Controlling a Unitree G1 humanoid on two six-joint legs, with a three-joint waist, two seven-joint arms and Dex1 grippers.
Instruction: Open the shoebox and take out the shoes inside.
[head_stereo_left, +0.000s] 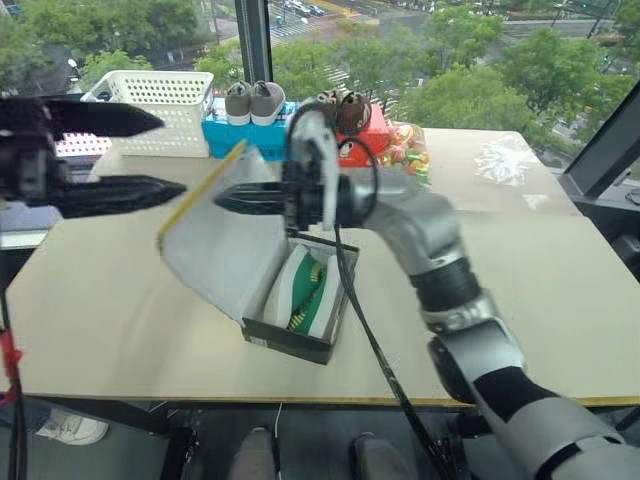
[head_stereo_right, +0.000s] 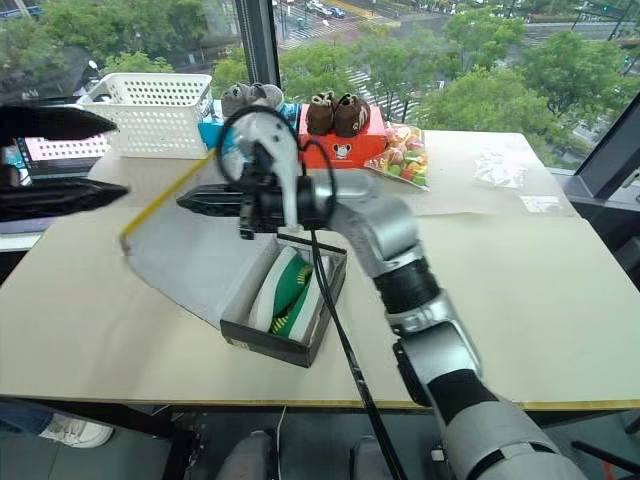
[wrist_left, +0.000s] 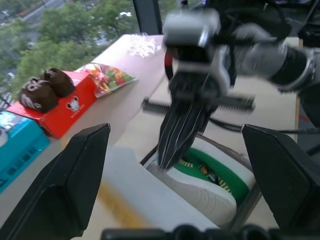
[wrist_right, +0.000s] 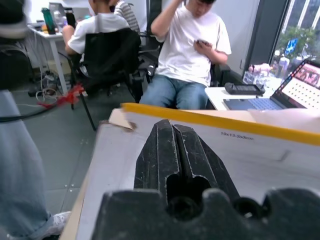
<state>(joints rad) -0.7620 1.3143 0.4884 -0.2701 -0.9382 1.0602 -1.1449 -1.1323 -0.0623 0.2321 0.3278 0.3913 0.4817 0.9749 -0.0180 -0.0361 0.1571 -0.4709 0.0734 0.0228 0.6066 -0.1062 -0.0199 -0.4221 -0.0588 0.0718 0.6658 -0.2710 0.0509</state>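
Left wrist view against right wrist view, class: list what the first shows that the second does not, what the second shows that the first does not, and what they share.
Left wrist view alone: the green shoes lying in the shoebox, the brown shoes on the red-orange box, a candy bag, and the open left gripper.

Right wrist view alone: two seated people, a laptop on a desk, a black chair.

Shared: the shut right gripper against the white inside of the raised, yellow-edged lid.
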